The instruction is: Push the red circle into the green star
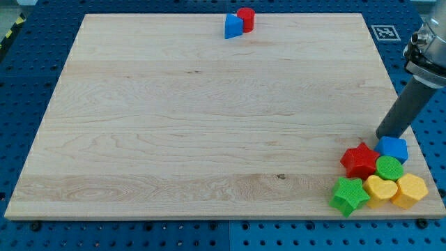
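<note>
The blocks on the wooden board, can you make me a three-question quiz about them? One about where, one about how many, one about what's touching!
1. Where is the red circle?
A. the view's top edge
B. the view's bottom left
C. the board's middle

2. How many yellow blocks?
A. none
B. two
C. five

3. What is the red circle touching?
A. the green star
B. my tip
C. a blue block

Answers: 1 A, it sits at the board's top edge. 2 B, a yellow heart and another yellow block lie at the bottom right. 3 C, the blue block sits against it; my tip is by the bottom-right cluster.
</note>
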You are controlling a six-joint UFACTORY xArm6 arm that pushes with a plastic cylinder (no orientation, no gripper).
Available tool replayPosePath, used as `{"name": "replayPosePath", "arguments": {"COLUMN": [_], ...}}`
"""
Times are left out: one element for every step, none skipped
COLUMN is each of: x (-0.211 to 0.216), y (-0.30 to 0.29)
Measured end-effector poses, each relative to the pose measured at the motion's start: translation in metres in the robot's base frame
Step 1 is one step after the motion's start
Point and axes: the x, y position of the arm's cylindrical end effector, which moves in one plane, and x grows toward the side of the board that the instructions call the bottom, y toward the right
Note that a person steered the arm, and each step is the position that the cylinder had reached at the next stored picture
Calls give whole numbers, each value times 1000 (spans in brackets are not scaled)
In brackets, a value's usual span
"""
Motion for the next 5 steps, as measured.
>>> {"name": "replayPosePath", "arguments": {"x": [2, -21, -95, -193, -274], "y": [0, 0, -10, -30, -93]}}
